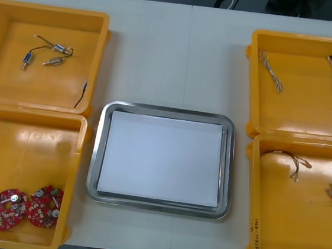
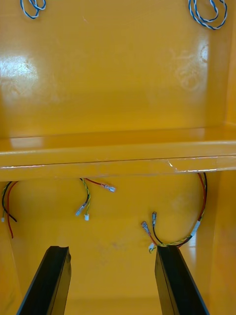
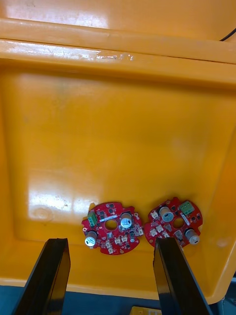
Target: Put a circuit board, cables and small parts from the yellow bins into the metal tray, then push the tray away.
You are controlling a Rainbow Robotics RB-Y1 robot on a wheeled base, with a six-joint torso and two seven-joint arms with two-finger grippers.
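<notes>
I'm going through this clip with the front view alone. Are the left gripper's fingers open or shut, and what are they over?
Observer: The left gripper is open, over the near left yellow bin. Two circuit boards lie just beyond its fingertips.
Operator: And the right one?
Observer: The right gripper is open too, over the near right yellow bin, with nothing between its fingers.
Operator: Any cable close to it?
Observer: Yes, a red and yellow cable has its loose ends just past one fingertip.
</notes>
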